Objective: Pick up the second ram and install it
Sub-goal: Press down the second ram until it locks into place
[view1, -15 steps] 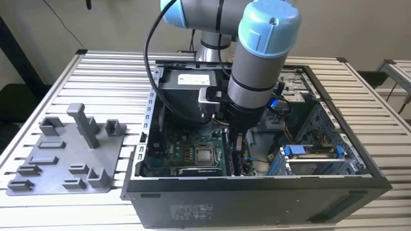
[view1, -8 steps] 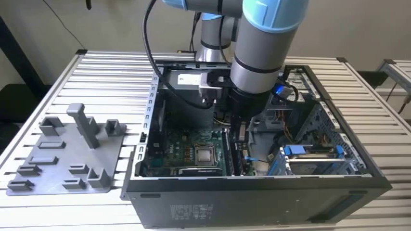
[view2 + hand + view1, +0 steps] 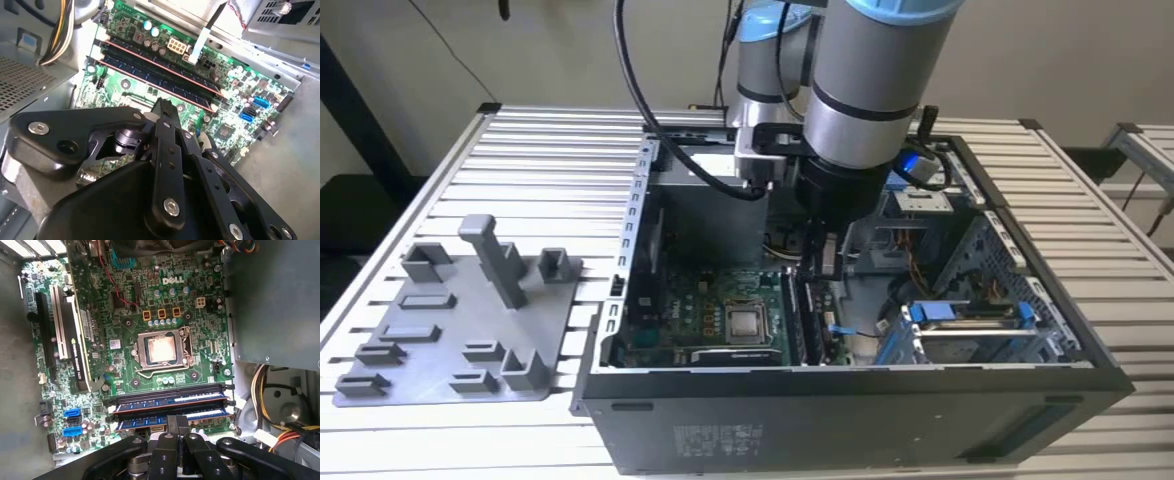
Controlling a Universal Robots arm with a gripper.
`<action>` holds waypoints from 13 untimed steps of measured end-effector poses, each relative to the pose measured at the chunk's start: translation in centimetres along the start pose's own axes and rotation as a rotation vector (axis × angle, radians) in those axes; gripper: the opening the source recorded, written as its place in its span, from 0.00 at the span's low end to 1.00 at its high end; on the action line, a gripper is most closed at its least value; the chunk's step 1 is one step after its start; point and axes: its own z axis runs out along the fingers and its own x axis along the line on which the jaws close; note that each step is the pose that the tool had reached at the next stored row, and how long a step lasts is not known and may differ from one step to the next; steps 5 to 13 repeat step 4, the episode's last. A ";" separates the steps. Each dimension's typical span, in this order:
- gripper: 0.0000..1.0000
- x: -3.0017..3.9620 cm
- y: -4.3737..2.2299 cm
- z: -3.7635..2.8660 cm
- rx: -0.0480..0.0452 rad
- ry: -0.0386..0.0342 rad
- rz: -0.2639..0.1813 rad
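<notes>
The gripper [image 3: 178,424] is standing with its jaws pressed together. I am seeing nothing between the fingertips, so it looks more like a blunt tip for pushing than a pinch. That tip is hanging right over the second ram stick [image 3: 145,419], about midway along it. I cannot tell whether it is actually touching the stick's upper edge or sitting just above it.

The second ram stick is lying in its slot on the motherboard [image 3: 125,370], running parallel to the other memory stick [image 3: 170,400] and just beside it. In the second wrist view the gripper [image 3: 162,105] is pointing at that same pair, and the second ram stick [image 3: 135,73] is looking level along its length. I take that to mean it is already in the slot rather than being carried. Coming down on the middle of the stick makes sense, since pressure there would spread evenly to both ends.

Just beyond the slots, the bare processor socket [image 3: 161,350] is showing its metal square. A bundle of coloured cables [image 3: 270,390] is hanging off to one side, clear of the fingers.

From where I am standing, the arm is reaching straight down into the open computer case [image 3: 854,400], so the gripper [image 3: 825,262] is meeting the board squarely. The case is resting on a slatted table [image 3: 520,160]. To the exterior view's left, a grey plastic tray [image 3: 454,330] with upright posts is sitting with no stick in it.
</notes>
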 end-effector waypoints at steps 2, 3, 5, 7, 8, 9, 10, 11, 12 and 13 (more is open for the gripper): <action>0.11 0.00 0.00 -0.07 -0.0001 0.0003 0.000; 0.11 0.00 0.00 -0.07 -0.0001 0.0003 0.000; 0.11 0.00 0.00 -0.07 -0.0001 0.0003 0.000; 0.11 0.00 0.00 -0.07 -0.0001 0.0003 0.000; 0.11 0.00 0.00 -0.07 -0.0001 0.0003 0.000; 0.11 0.00 0.00 -0.07 -0.0001 0.0003 0.000; 0.11 0.00 0.00 -0.07 -0.0001 0.0003 0.000; 0.11 0.00 0.00 -0.07 -0.0001 0.0003 0.000; 0.11 0.00 0.00 -0.07 -0.0001 0.0003 0.000; 0.11 0.00 0.00 -0.07 -0.0001 0.0003 0.000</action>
